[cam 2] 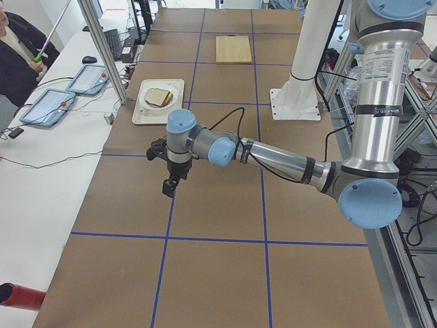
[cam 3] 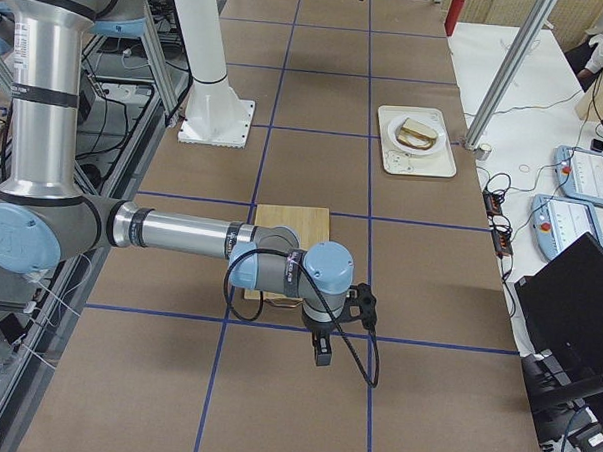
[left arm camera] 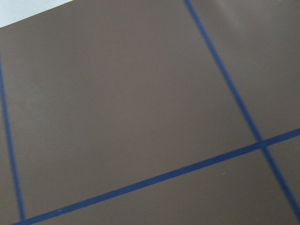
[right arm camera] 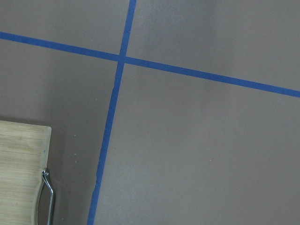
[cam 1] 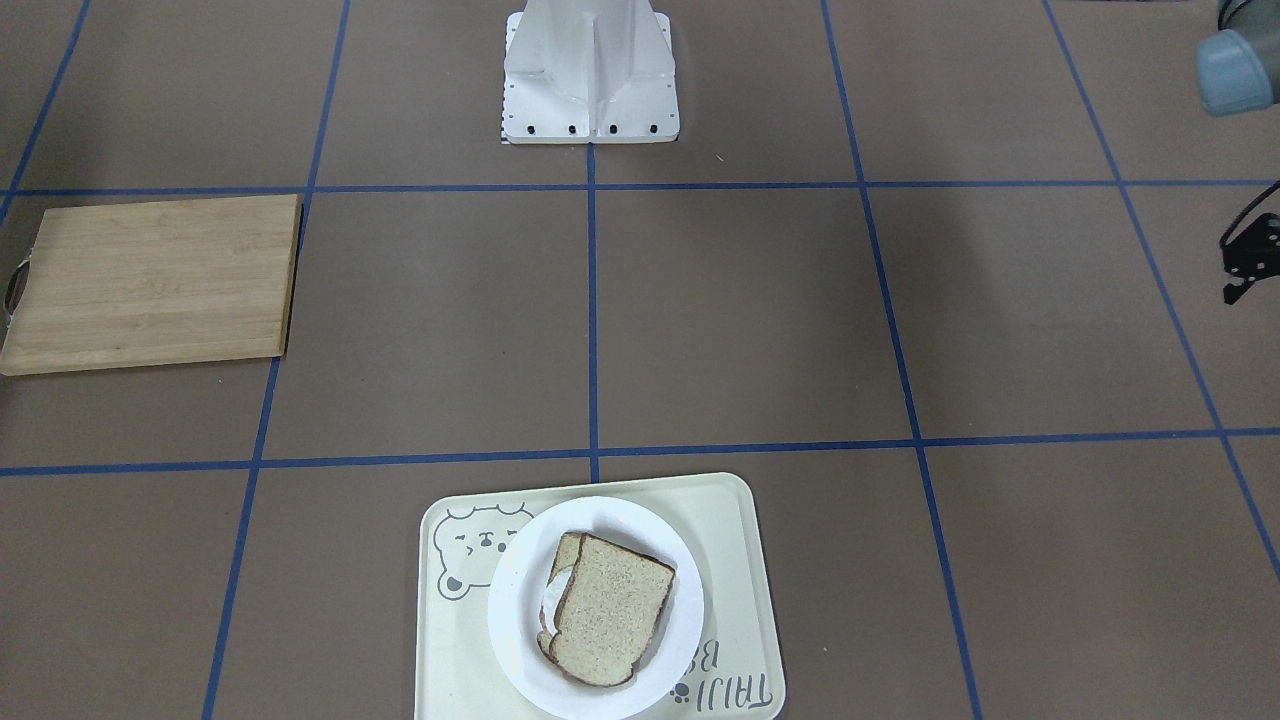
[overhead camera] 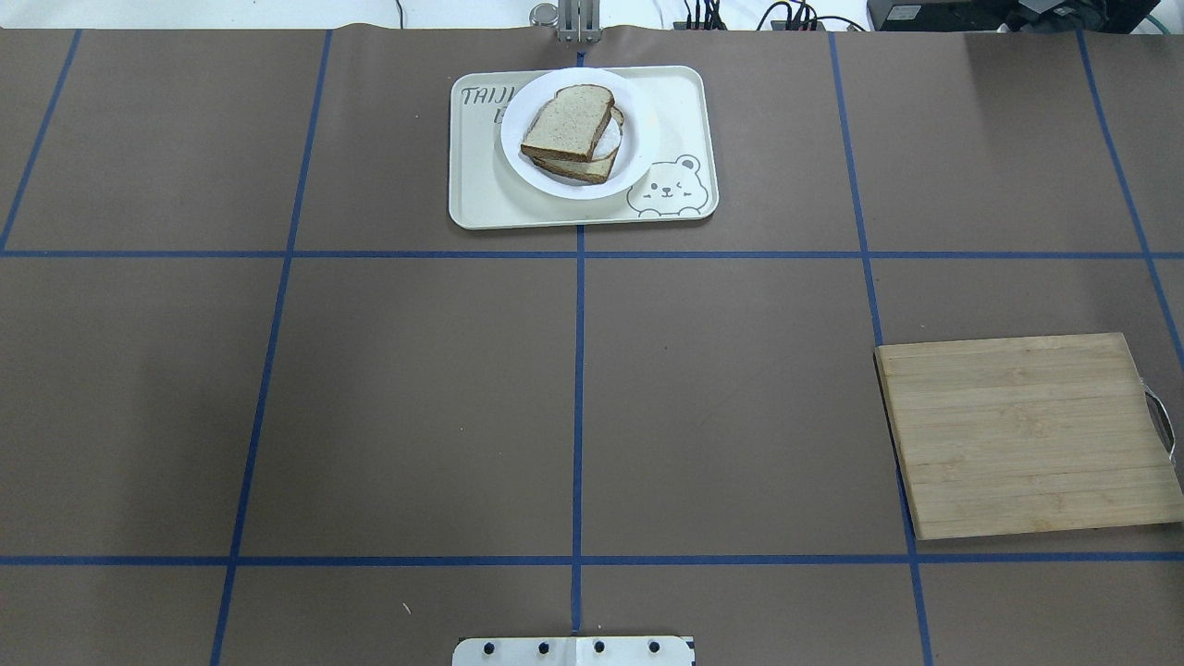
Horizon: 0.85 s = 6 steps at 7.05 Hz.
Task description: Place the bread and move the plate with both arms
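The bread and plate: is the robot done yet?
Looks finished. The bread lies on the lower slice on the plate, which sits on the tray. Nothing is in hand: the left end effector and right end effector hang empty, far off. Nothing seems left.

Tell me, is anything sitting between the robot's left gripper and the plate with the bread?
Nothing visible. The left gripper hangs over bare brown table, and only taped table lies between it and the plate on the tray. The cutting board lies well aside.
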Each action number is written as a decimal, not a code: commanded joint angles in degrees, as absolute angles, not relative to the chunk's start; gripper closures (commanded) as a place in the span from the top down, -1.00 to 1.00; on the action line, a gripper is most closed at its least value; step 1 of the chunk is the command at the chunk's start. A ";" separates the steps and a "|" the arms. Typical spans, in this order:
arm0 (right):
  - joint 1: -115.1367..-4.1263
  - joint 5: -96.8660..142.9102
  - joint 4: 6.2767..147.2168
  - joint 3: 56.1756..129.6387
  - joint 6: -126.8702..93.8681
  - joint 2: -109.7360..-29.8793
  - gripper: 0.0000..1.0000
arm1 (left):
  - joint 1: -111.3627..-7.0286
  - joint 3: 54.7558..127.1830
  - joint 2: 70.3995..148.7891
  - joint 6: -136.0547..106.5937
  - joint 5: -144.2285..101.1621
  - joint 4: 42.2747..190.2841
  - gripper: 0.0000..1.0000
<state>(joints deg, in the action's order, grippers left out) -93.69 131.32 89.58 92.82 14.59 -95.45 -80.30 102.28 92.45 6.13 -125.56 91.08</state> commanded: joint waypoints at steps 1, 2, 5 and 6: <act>-93.69 131.40 89.56 92.81 14.59 -95.45 1.00 | -87.86 102.21 92.90 14.68 -127.35 76.52 0.97; -93.69 131.40 89.56 92.90 14.59 -95.36 1.00 | -89.63 102.56 91.86 15.11 -128.05 76.03 0.97; -93.69 131.48 89.56 93.16 14.33 -95.27 1.00 | -90.35 102.57 90.53 14.24 -128.33 76.29 0.97; -93.69 131.48 89.56 93.34 13.89 -95.27 1.00 | -90.35 102.66 90.53 14.59 -128.67 76.29 0.97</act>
<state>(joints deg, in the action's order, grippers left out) -93.69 131.47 89.56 93.18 14.29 -95.28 -90.31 102.54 90.74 14.35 -128.52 76.31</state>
